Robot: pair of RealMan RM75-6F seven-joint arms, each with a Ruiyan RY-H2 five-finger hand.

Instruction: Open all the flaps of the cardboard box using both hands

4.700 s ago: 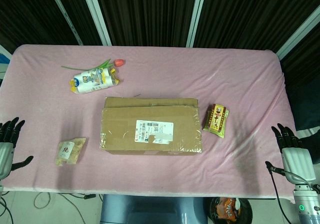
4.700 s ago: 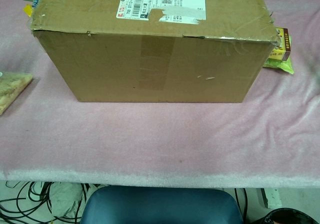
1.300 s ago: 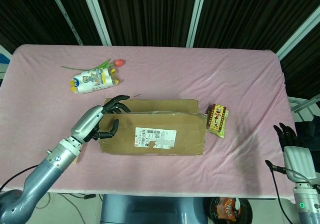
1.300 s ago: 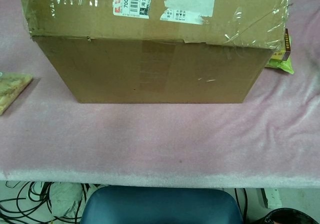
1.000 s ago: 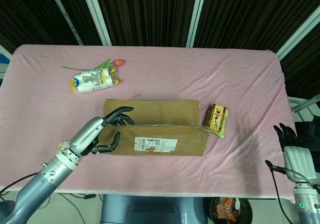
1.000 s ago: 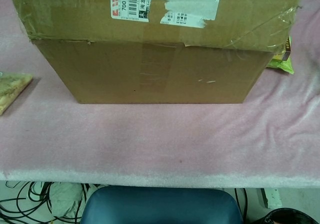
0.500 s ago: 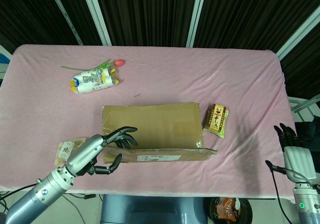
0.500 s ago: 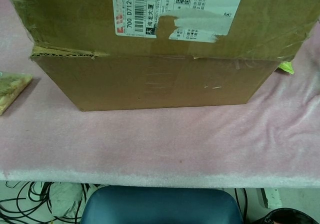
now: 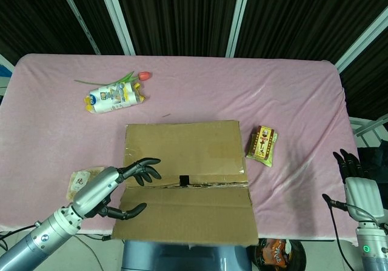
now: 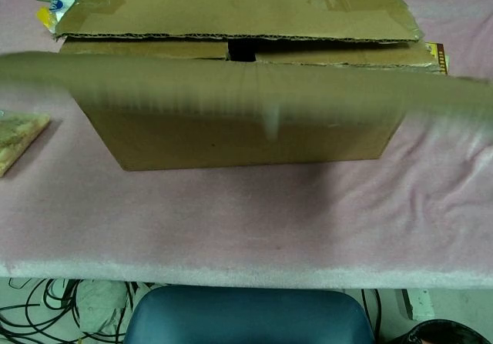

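Observation:
The cardboard box [image 9: 182, 153] sits mid-table on the pink cloth. Its near long flap [image 9: 185, 213] lies folded out toward me, overhanging the table edge; in the chest view that near flap [image 10: 246, 90] is a blurred band across the box front [image 10: 246, 140]. The far long flap [image 9: 185, 150] still covers the top, and a small dark gap [image 9: 182, 179] shows at the hinge line. My left hand [image 9: 115, 189] is at the box's near left corner, fingers spread over the top, thumb reaching over the flap past its left edge, holding nothing. My right hand [image 9: 356, 183] hangs off the table's right edge, fingers apart and empty.
A red tulip [image 9: 143, 76] and a snack pouch [image 9: 113, 97] lie at the back left. A red-yellow packet [image 9: 262, 143] lies just right of the box. A pale bag [image 9: 83, 181] lies beside my left hand. A blue seat [image 10: 246, 313] is below the table edge.
The near long flap swung from upright down and out toward me, exposing the top. My left hand went with it toward the near left corner. The right hand stayed put.

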